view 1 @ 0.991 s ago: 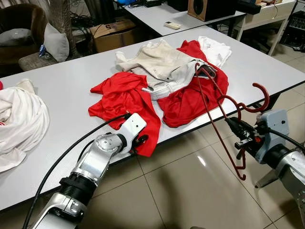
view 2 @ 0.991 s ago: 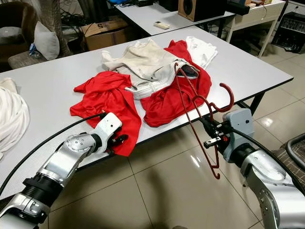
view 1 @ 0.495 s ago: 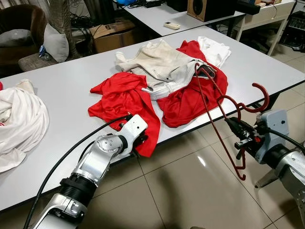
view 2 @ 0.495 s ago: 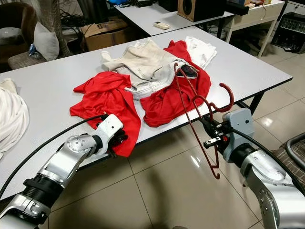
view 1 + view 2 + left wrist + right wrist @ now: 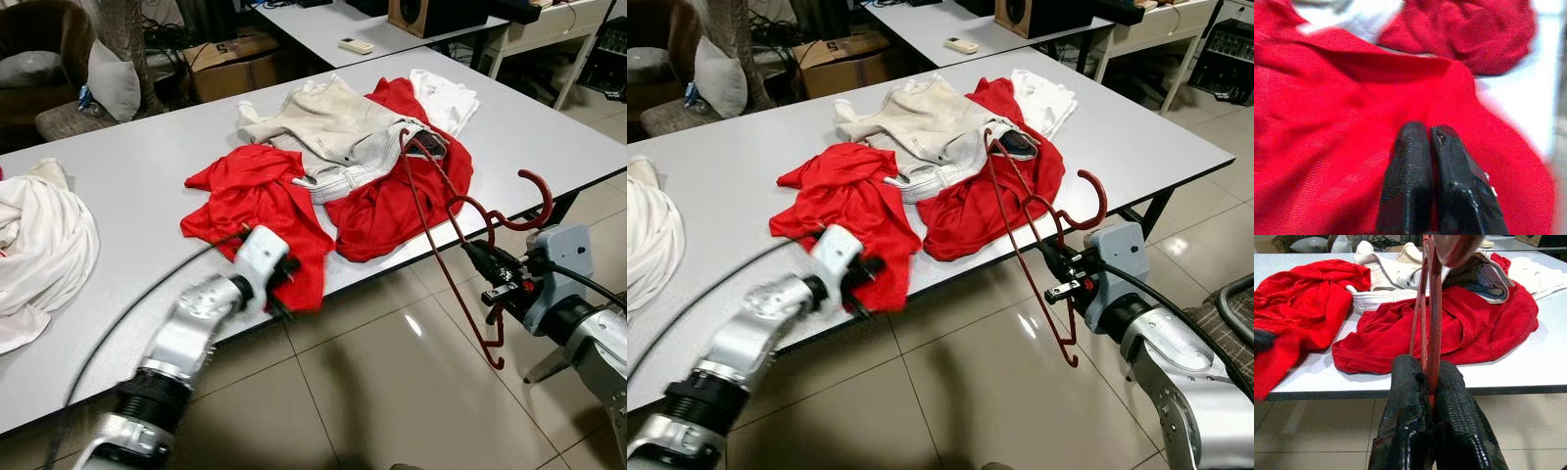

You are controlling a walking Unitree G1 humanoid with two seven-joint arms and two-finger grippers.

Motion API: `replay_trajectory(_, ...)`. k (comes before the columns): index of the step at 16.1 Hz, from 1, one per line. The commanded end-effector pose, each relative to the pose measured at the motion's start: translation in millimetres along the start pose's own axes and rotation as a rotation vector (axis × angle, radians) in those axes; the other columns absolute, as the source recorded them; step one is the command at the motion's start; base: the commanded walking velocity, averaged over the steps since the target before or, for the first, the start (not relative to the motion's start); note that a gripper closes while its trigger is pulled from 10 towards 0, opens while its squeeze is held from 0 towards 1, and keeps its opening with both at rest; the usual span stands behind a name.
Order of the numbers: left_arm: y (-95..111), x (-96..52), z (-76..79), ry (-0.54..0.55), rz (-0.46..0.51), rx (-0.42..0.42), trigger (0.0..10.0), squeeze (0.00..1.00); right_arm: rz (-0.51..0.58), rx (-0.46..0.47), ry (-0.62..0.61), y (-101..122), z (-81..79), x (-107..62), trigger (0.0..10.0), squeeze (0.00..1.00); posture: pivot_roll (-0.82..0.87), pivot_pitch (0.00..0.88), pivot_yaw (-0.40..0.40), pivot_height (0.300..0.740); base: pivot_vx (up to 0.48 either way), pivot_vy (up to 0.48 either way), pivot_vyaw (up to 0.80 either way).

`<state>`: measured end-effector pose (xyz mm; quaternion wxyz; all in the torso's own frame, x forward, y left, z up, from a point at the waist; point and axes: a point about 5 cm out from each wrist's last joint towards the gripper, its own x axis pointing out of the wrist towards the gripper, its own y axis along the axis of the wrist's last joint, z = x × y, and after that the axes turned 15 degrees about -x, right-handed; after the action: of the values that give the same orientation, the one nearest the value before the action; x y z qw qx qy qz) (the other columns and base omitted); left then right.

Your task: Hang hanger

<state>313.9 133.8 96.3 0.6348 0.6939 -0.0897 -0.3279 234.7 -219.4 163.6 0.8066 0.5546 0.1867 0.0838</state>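
A dark red wire hanger (image 5: 431, 206) stands tilted off the table's front edge, held up clear of the clothes pile. My right gripper (image 5: 480, 257) is shut on the hanger (image 5: 1431, 308) just below the hook, out over the floor. A crumpled red shirt (image 5: 250, 191) lies on the grey table (image 5: 127, 166), one corner drooping over the front edge. My left gripper (image 5: 284, 279) is at that corner, blurred by motion. In the left wrist view its fingers (image 5: 1408, 176) are pressed together with red cloth (image 5: 1327, 98) all around them.
A second red garment (image 5: 392, 211), a beige garment (image 5: 333, 122) and a white one (image 5: 441, 98) are heaped mid-table. White cloth (image 5: 39, 245) lies at the left end. Behind stand a cardboard box (image 5: 230, 64) and another table (image 5: 323, 20). Tiled floor lies in front.
My left gripper has shifted only slightly at the table edge, and the red shirt's drooping corner hangs much as before. The right arm and hanger have not moved.
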Motion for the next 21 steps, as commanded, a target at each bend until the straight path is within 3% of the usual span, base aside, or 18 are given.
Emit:
replay_trajectory(1, 1, -2.0, -5.9, 0.043, 0.000, 0.085, 10.0, 1.00, 0.022, -0.013, 0.005, 4, -2.8, 2.4, 10.0, 0.00, -0.20, 0.000, 0.104, 0.740, 0.000, 0.000, 0.00)
replay_trajectory(7, -9, -1.6, -8.6, 0.063, -0.027, 0.155, 10.0, 1.00, 0.024, -0.019, 0.011, 5, -2.2, 2.6, 10.0, 0.00, -0.21, 0.000, 0.102, 0.740, 0.000, 0.000, 0.00)
replay_trajectory(11, -13, 0.7, -3.4, 0.036, -0.027, 0.045, 10.0, 1.00, 0.025, -0.021, 0.017, 5, -2.5, 2.8, 10.0, 0.00, -0.21, 0.000, 0.102, 0.740, 0.000, 0.000, 0.00)
replay_trajectory(14, -30, 2.3, -6.3, 0.068, -0.129, 0.113, 10.0, 1.00, 0.025, -0.018, 0.023, 5, -3.8, 3.3, 10.0, 0.00, -0.21, 0.000, 0.101, 0.740, 0.000, 0.000, 0.00)
replay_trajectory(15, -37, 2.1, -9.9, 0.103, -0.176, 0.124, 10.0, 0.29, 0.025, -0.013, 0.025, 5, -4.1, 3.5, 10.0, 0.00, -0.21, 0.000, 0.101, 0.740, 0.000, 0.000, 0.00)
replay_trajectory(16, -41, 1.5, -13.0, 0.131, -0.211, 0.123, 10.0, 0.00, 0.025, -0.012, 0.027, 5, -4.6, 3.6, 10.0, 0.00, -0.21, 0.000, 0.101, 0.740, 0.000, 0.000, 0.00)
replay_trajectory(19, -48, 2.6, -7.5, 0.078, -0.248, -0.024, 10.0, 0.00, 0.025, -0.012, 0.029, 5, -4.7, 3.8, 10.0, 0.00, -0.21, 0.000, 0.101, 0.740, 0.000, 0.000, 0.00)
replay_trajectory(20, -49, 2.7, -6.1, 0.064, -0.256, -0.030, 10.0, 0.00, 0.025, -0.012, 0.029, 5, -4.6, 3.8, 10.0, 0.00, -0.21, 0.000, 0.101, 0.740, 0.000, 0.000, 0.00)
replay_trajectory(21, -52, 2.3, -2.8, 0.031, -0.281, -0.037, 4.3, 0.00, 0.025, -0.013, 0.029, 5, -4.8, 3.8, 10.0, 0.00, -0.21, 0.000, 0.100, 0.740, 0.000, 0.000, 0.00)
